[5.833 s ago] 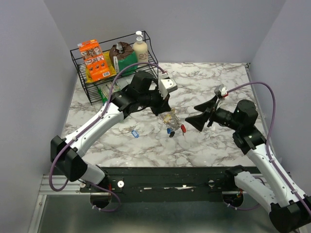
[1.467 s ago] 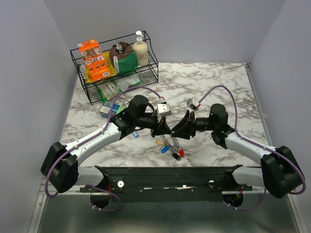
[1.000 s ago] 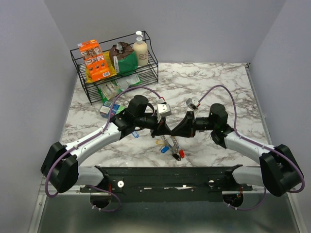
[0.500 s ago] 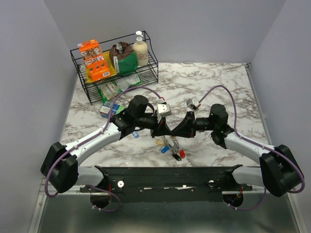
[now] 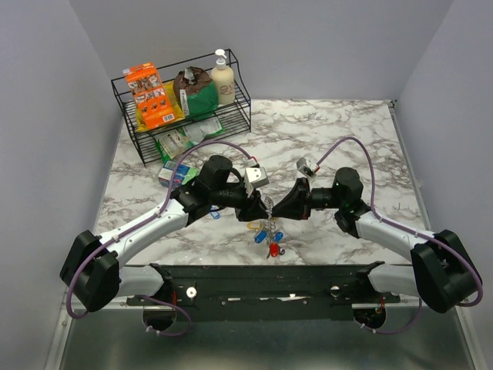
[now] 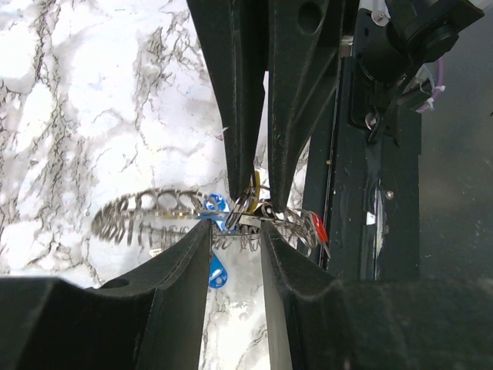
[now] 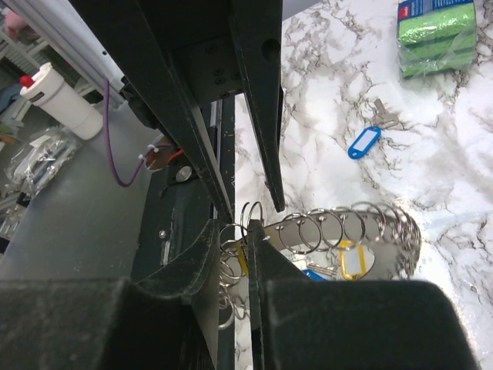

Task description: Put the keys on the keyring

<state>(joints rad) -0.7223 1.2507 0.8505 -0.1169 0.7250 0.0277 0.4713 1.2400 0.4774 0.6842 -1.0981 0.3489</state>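
Silver wire, coiled like a spring: that's the keyring (image 7: 347,227), and it's up off the marble table (image 5: 331,131) over the middle of the near edge, the right gripper (image 7: 233,243) pinched on one end of it! The left gripper (image 6: 235,231) sits tip to tip with its partner, jaws apart, a loop standing free between them. The threaded keys (image 5: 269,235) dangle underneath with blue, yellow and red heads. One loose blue-tagged key (image 7: 366,140) lies flat on the table, nearer the left edge than the bunch. My read: it's light stuff, but the ring looks springy and slick, so grip the wire close to its open end. Take the key by its plastic head, blade free. Labels? The wire basket (image 5: 123,104) at the far left corner holds printed packs, nothing legible.
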